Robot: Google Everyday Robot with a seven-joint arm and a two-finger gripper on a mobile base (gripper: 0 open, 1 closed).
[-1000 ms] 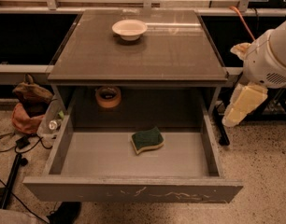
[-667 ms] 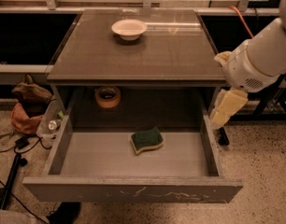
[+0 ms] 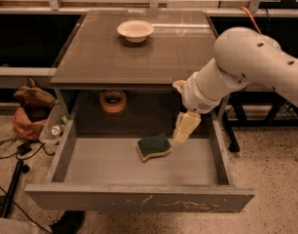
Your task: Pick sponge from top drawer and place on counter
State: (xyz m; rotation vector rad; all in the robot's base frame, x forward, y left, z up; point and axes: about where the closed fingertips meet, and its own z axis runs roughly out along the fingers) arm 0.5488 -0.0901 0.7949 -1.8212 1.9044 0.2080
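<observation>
approach step: gripper [image 3: 186,127], fully open, hangs in top drawer [image 3: 115,162] just right of sponge [image 3: 154,146] lying on its floor; next, centre over sponge, descend, later lift to counter [image 3: 139,62].

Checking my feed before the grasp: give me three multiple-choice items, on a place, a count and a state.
1. Round white bowls on the flat grey-brown counter: A none; B one; C three.
2. The green-topped yellow foam sponge lies: A on the counter; B in the bowl; C on the wide grey top drawer's floor.
3. The drawer is: A shut; B pulled open; C removed.
Key: B, one bowl shows; C, it rests there, the robot's hand hanging close beside it; B, its floor is exposed.
</observation>
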